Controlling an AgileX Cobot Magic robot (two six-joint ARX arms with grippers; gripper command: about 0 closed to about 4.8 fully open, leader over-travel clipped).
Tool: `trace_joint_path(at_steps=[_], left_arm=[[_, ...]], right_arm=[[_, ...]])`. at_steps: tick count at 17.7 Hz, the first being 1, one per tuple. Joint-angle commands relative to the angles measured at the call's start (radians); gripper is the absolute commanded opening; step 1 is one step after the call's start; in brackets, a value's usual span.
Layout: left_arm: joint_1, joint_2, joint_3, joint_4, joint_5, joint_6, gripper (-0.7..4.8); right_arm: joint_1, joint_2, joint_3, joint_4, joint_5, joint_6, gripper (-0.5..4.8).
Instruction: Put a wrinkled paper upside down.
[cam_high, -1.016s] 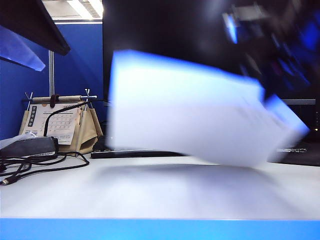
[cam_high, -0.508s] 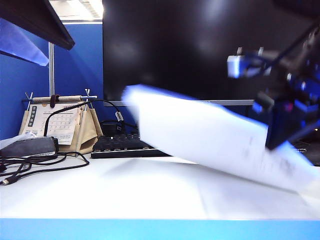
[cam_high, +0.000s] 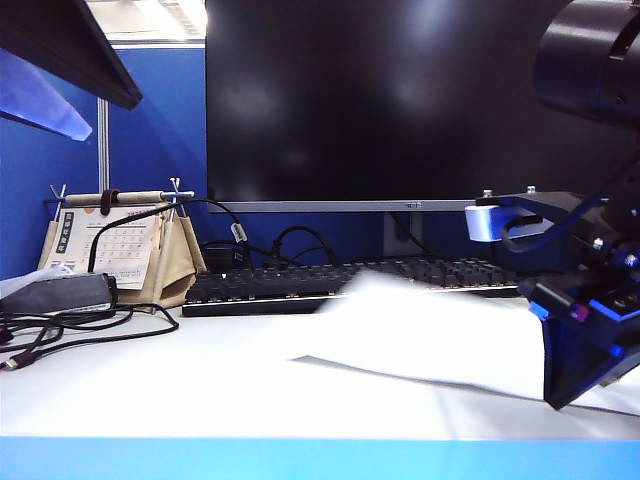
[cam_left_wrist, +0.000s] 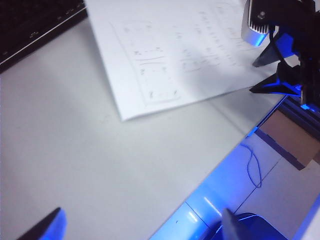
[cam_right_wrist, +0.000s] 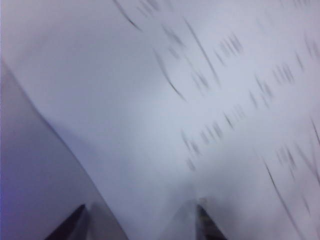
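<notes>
The creased white sheet of wrinkled paper (cam_right_wrist: 165, 115) is motion-blurred in the right wrist view, its faint marks unreadable. There the right gripper (cam_right_wrist: 137, 222) shows only two dark fingertips, cut off by the picture's edge. The left gripper (cam_left_wrist: 142, 225) is likewise cropped.

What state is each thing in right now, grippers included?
wrinkled paper: lying on the table, one end lifted, faint print showing.
left gripper: open, empty, above the table beside the paper.
right gripper: jaws apart, low at the paper's edge.
monitor: screen dark.
desk calendar: upright on its stand.
</notes>
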Motion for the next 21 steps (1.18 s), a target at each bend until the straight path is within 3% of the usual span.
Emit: trace_joint_path(at_steps=[1,8,10,12,14,17,19,21], left_arm=[[0.0,-0.002,0.009,0.014,0.0,0.0,4.08],[0.0,-0.002,0.009,0.075,0.0,-0.023,4.08],[0.0,-0.004,0.009,0.096,-0.033,-0.085,4.07],[0.001,-0.024,0.003,0.145,-0.185,-0.087,4.07],[0.002,-0.051,-0.016,0.258,-0.272,-0.084,4.07],[0.002,-0.056,-0.07,0.358,-0.328,-0.093,4.07],[0.002,-0.061,-0.13,0.373,-0.344,-0.145,4.05],[0.002,-0.089,-0.249,0.485,-0.344,-0.221,4.03]], right_arm=[[0.001,-0.006,0.016,0.007,-0.049,0.003,2.87],[0.001,-0.225,0.119,0.035,-0.071,0.013,2.68],[-0.001,-0.354,0.126,0.101,-0.005,0.053,2.6],[-0.001,-0.517,0.126,0.142,0.122,0.056,2.41],[-0.001,-0.64,0.124,0.14,0.209,0.056,2.38],[-0.001,-0.777,0.08,0.105,0.3,0.059,2.39],[-0.001,-0.876,0.034,0.065,0.346,0.09,2.39],[-0.001,-0.999,-0.056,0.062,0.389,0.102,2.38]])
